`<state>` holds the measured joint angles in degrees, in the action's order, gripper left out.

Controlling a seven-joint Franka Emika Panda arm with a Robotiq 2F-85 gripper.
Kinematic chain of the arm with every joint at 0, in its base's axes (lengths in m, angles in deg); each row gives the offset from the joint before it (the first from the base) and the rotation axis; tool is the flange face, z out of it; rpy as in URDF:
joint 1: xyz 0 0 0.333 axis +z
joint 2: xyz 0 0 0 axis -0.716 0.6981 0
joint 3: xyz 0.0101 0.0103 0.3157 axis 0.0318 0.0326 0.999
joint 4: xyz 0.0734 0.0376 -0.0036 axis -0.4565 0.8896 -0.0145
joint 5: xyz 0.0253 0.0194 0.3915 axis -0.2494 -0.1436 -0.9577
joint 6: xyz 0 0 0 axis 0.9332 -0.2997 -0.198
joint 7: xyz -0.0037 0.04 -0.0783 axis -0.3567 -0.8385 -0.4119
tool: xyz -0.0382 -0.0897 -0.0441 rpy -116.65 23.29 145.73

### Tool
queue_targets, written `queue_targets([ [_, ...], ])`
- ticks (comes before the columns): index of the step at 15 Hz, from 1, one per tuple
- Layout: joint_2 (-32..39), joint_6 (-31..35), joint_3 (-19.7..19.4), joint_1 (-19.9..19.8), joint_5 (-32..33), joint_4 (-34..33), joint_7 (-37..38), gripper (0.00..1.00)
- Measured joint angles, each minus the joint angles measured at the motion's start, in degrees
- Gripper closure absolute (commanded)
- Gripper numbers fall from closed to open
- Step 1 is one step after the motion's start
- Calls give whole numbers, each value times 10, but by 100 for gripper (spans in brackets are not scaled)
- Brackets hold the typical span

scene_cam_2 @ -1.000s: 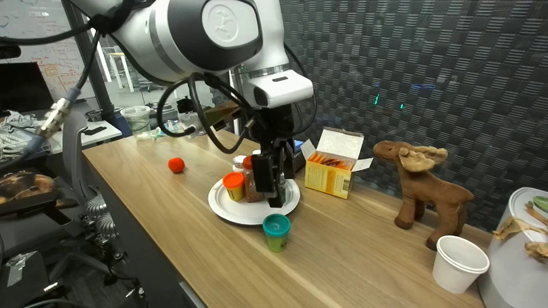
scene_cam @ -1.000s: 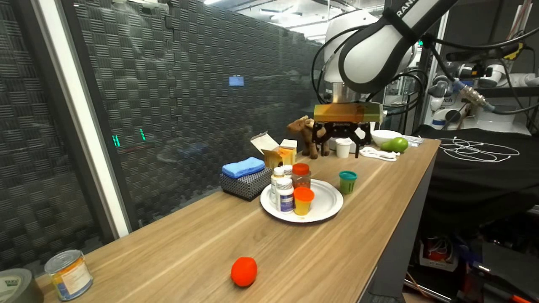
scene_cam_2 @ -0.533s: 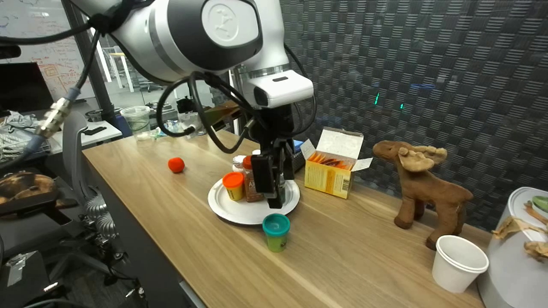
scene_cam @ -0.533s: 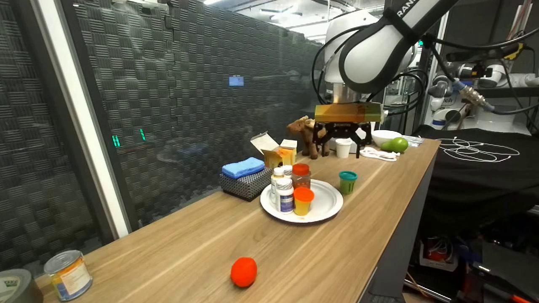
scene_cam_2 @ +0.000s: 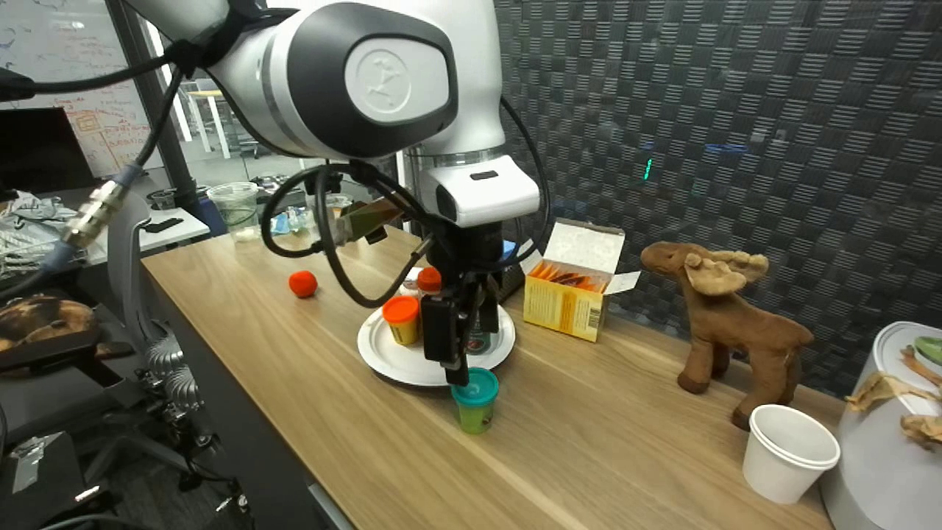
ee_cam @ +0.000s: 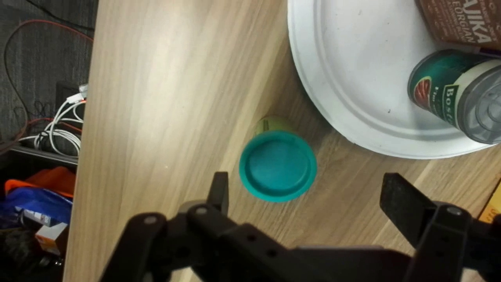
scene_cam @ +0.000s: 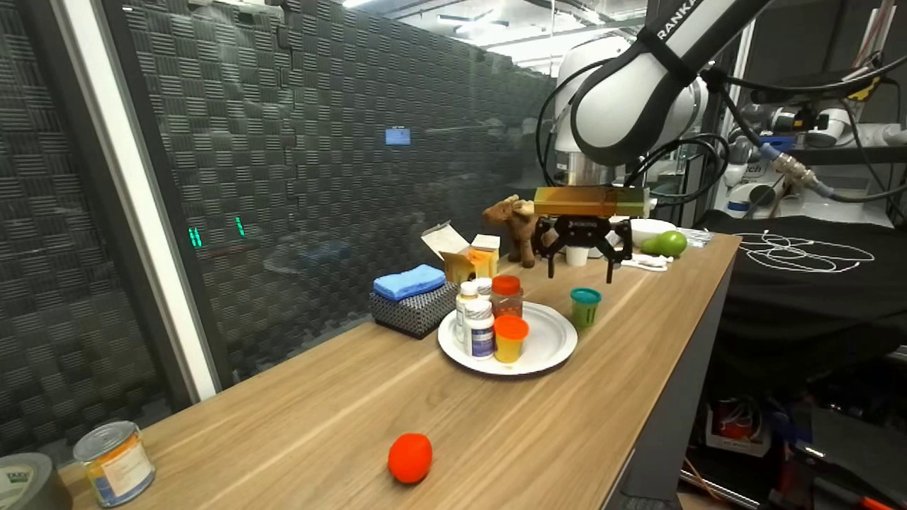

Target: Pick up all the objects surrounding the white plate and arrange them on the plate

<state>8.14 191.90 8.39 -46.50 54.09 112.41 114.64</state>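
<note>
- On wooden table (scene_cam: 333, 411), likely at pre-grasp for teal-lidded cup (ee_cam: 278, 166), just beside white plate (ee_cam: 360, 90).
- With gripper (scene_cam: 580, 278) spread wide, empty.
- Next: center over cup, lower, pinch.

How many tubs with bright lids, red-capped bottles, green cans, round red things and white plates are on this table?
Orange-lidded tub plus teal-lidded tub: 2
Red-capped bottle: 1
Green can: 1
Round red thing: 1
White plate: 1
Total: 6

Plate (scene_cam: 549, 340) white; cup (scene_cam: 584, 313) green, lid (scene_cam: 585, 295) teal; ball (scene_cam: 410, 458) red; claw (scene_cam: 580, 276) black; wall (scene_cam: 283, 177) checkered.
</note>
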Motion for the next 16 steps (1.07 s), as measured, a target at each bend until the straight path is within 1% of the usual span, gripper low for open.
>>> queue_targets([
  [3,7,0,0,-7,-19,0,-1,0],
  [9,30,1,-1,-14,-35,-1,2,0],
  [10,34,1,-1,-14,-41,-1,2,25],
  [11,39,1,-1,-14,-49,-2,2,28],
  [12,42,1,-1,-15,-57,-2,2,34],
  [16,45,3,-1,-15,-91,-3,6,66],
])
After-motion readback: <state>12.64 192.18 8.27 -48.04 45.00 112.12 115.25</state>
